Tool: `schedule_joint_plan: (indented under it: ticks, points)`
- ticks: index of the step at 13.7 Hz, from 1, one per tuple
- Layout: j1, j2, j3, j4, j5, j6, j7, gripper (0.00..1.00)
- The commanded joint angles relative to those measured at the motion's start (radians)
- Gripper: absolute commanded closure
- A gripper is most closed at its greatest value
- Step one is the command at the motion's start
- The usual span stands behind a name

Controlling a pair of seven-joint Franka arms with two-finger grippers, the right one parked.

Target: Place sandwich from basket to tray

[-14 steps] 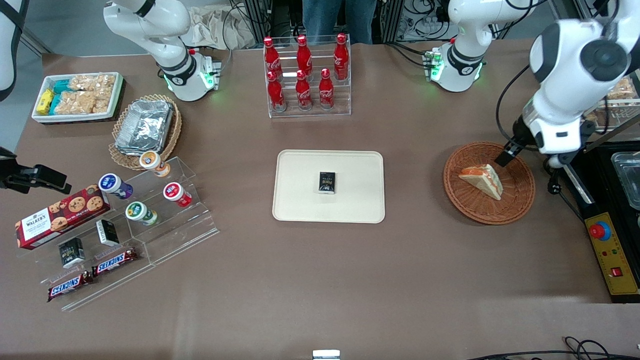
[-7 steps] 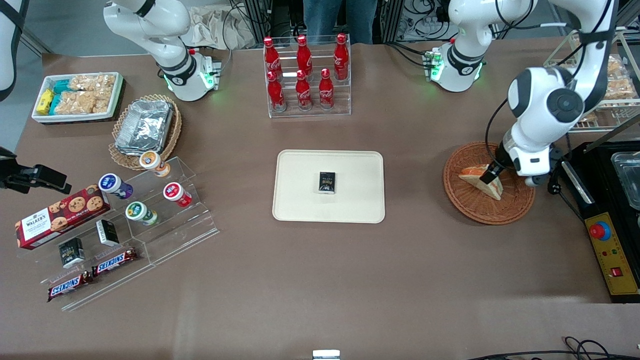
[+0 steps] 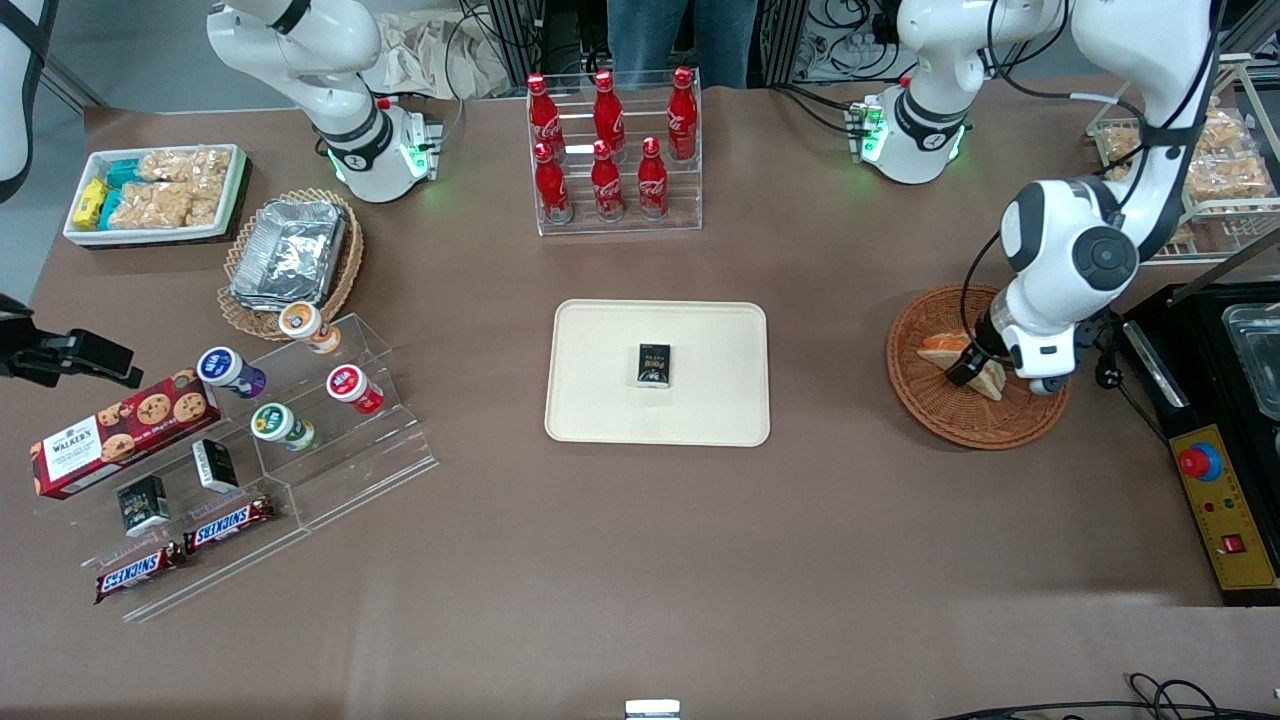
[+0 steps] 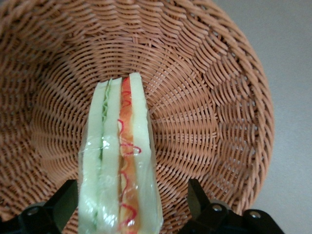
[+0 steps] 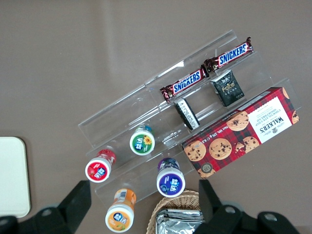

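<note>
The sandwich (image 3: 938,350), a wrapped wedge of pale bread with orange and red filling, lies in the reddish-brown wicker basket (image 3: 975,425) toward the working arm's end of the table. My left gripper (image 3: 965,370) is down in the basket, open, with one finger on each side of the sandwich. In the left wrist view the sandwich (image 4: 119,161) stands between the two black fingers (image 4: 66,197), with a gap to one of them, over the basket weave (image 4: 204,97). The cream tray (image 3: 600,400) lies at the table's middle, apart from the basket.
A small black box (image 3: 655,364) lies on the tray. A rack of red cola bottles (image 3: 612,150) stands farther from the camera than the tray. A black machine with a yellow control box (image 3: 1225,510) sits beside the basket. An acrylic stand of snacks (image 3: 260,440) lies toward the parked arm's end.
My left gripper has come down from above the basket's rim and moved nearer the camera, so that it now straddles the sandwich. The sandwich and basket have not moved.
</note>
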Motion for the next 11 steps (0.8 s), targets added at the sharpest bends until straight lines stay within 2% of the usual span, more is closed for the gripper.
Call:
schedule_joint_plan:
  ticks: [1,2,3,7,11]
  points:
    - [0.010,0.028,-0.007,-0.026,0.021,0.071,-0.006,0.13]
    - [0.012,0.031,-0.007,-0.023,0.021,0.070,-0.008,0.61]
    - [0.013,0.031,-0.007,-0.021,0.021,0.070,-0.005,1.00]
    - [0.012,-0.001,-0.008,-0.015,0.034,0.041,0.009,1.00]
    - [0.001,-0.157,-0.034,0.041,0.032,-0.168,0.064,1.00]
